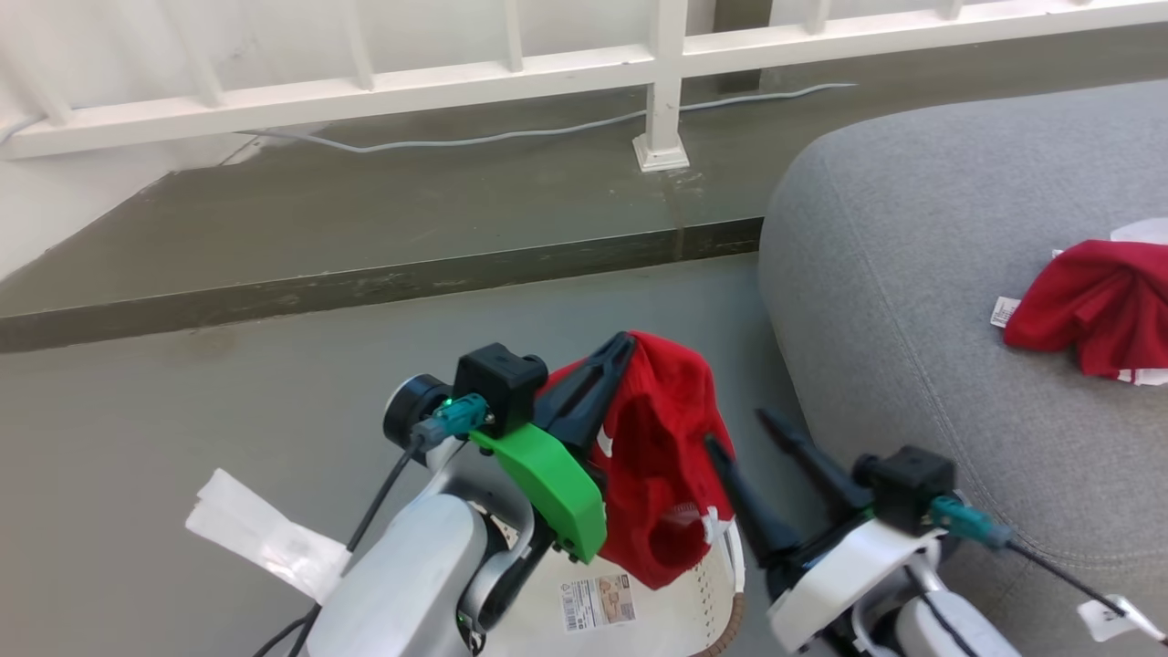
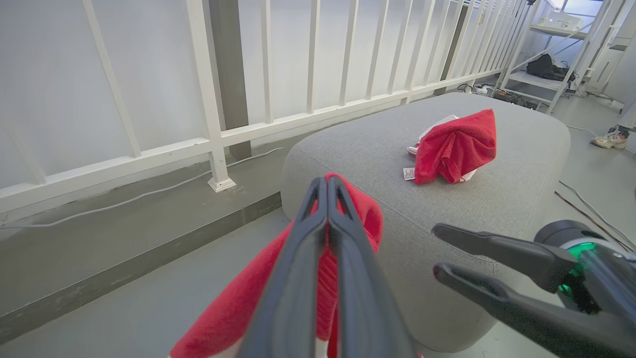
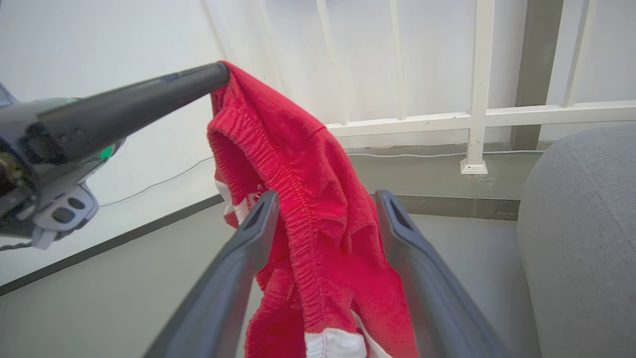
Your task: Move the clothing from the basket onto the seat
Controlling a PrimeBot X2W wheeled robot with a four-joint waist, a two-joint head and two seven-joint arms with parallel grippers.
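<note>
My left gripper (image 1: 625, 342) is shut on a red garment (image 1: 662, 456) with white trim, which hangs from its tips above the cream basket (image 1: 680, 620) at the bottom edge. The same garment (image 3: 308, 209) hangs just beyond the spread fingers of my right gripper (image 3: 325, 199), which is open. In the head view that right gripper (image 1: 739, 433) sits just right of the hanging cloth, beside the grey seat (image 1: 912, 274). A second red garment (image 1: 1090, 306) lies on the seat, also seen as a red heap (image 2: 454, 146) on the cushion (image 2: 377, 154).
A white railing (image 1: 666, 64) with a post stands on a raised floor step (image 1: 383, 283) behind. A cable (image 1: 511, 137) runs along the step. White paper (image 1: 260, 534) is attached to my left arm. Shelving (image 2: 546, 74) and a shoe (image 2: 608, 140) are beyond the seat.
</note>
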